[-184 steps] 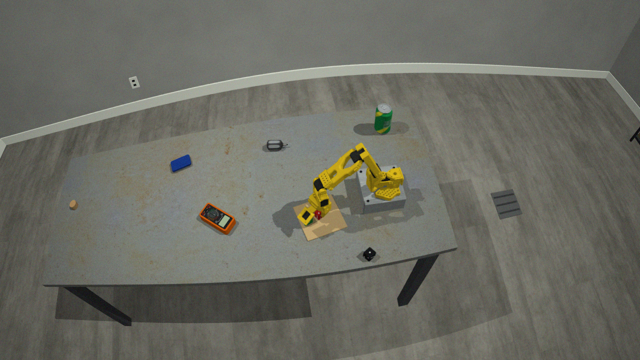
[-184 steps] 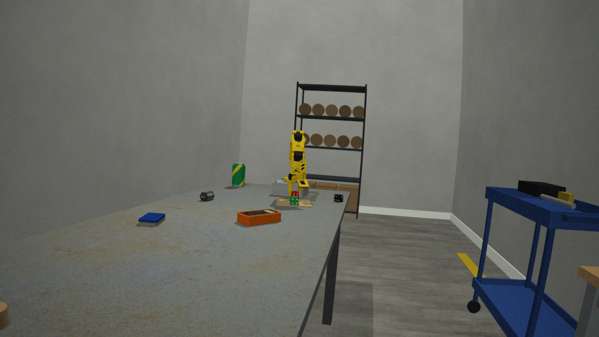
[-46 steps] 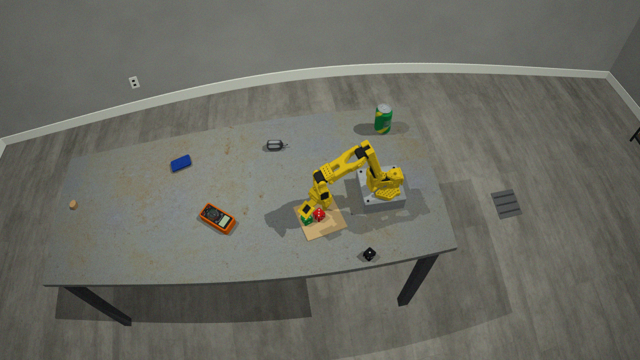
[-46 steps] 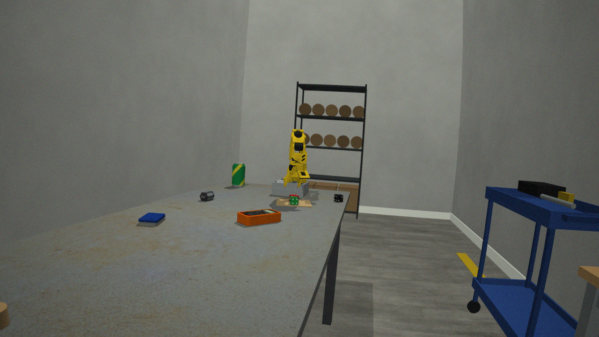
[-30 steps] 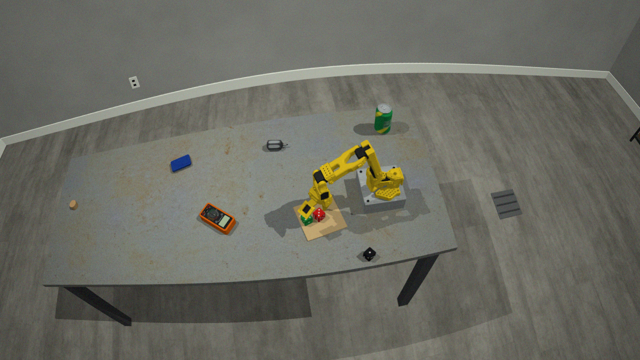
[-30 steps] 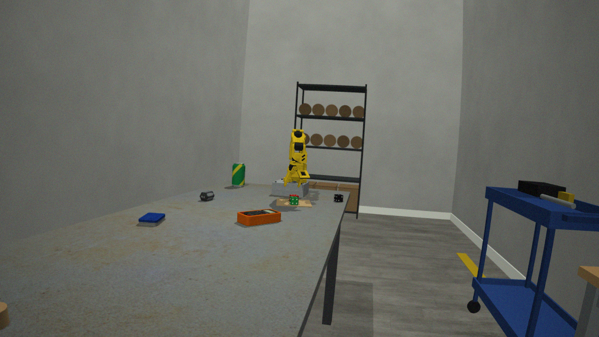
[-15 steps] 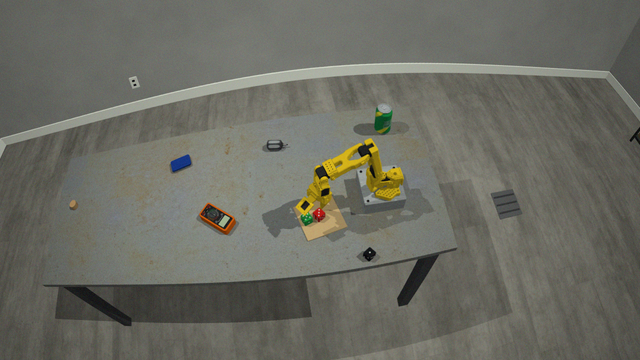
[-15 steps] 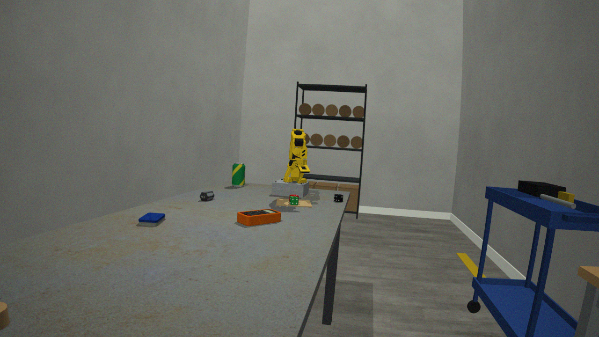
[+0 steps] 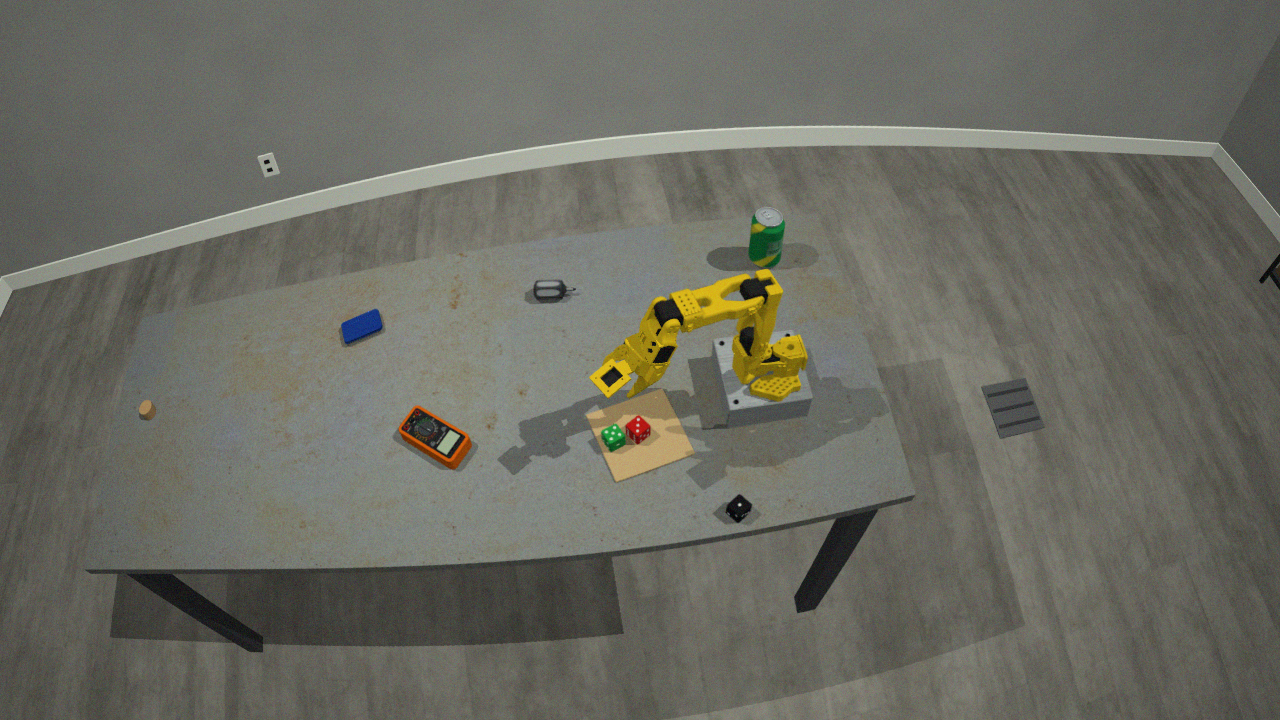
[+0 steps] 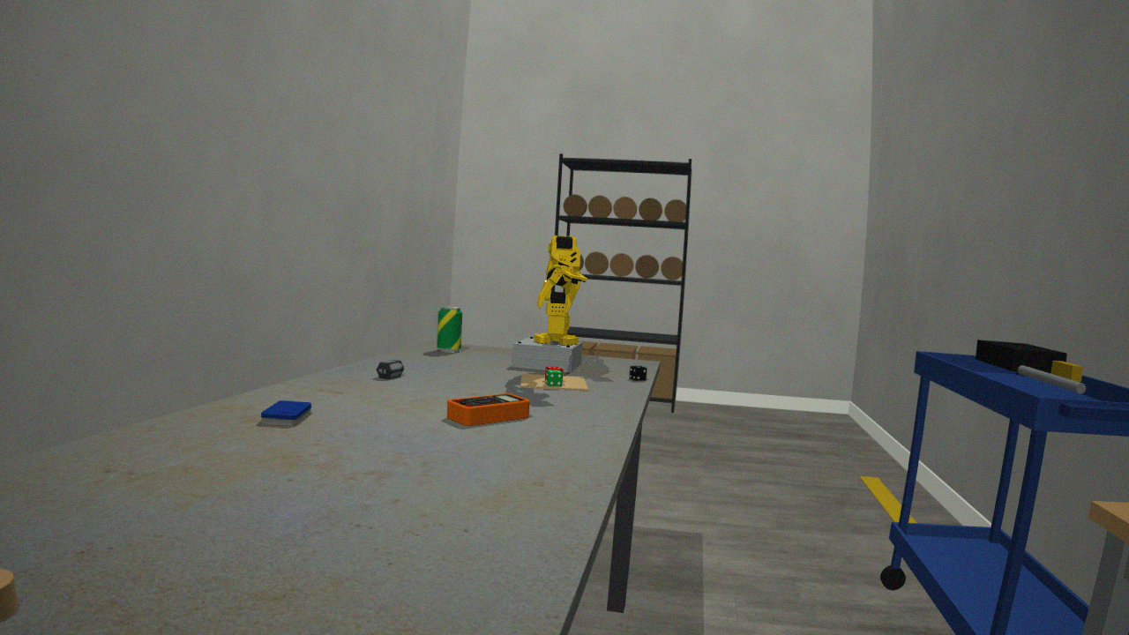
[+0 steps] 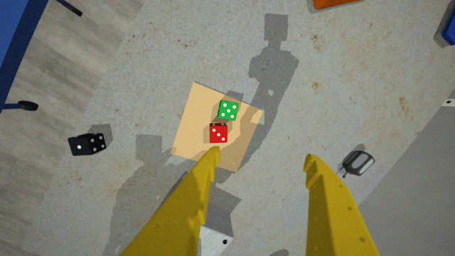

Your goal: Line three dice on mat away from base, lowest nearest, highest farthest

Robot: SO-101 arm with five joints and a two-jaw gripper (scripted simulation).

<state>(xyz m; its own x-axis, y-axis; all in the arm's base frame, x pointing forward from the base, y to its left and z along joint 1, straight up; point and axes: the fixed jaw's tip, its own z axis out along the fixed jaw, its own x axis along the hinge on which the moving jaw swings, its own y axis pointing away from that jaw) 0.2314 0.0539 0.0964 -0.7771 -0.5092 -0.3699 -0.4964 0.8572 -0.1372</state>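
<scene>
The black die (image 9: 738, 507) (image 10: 638, 372) (image 11: 87, 144) sits on the table off the mat, near the front edge, with one pip on top. The red die (image 9: 638, 429) (image 11: 218, 133) sits flat on the tan mat (image 9: 666, 411) (image 11: 188, 124), showing three. The green die (image 9: 613, 437) (image 10: 554, 377) (image 11: 228, 110) also sits flat on the mat, showing five, close beside the red one and farther from the robot's base (image 9: 769, 404) (image 10: 544, 354) (image 11: 215, 240). My gripper (image 11: 262, 153) is open and empty, raised above the table near the mat's edge.
An orange multimeter (image 9: 434, 437) (image 10: 488, 408) lies beyond the mat. A blue block (image 9: 361, 326) (image 10: 286, 411), a dark small object (image 9: 549, 289) (image 10: 390, 369) (image 11: 359, 163) and a green can (image 9: 766, 238) (image 10: 449, 329) also stand or lie on the table.
</scene>
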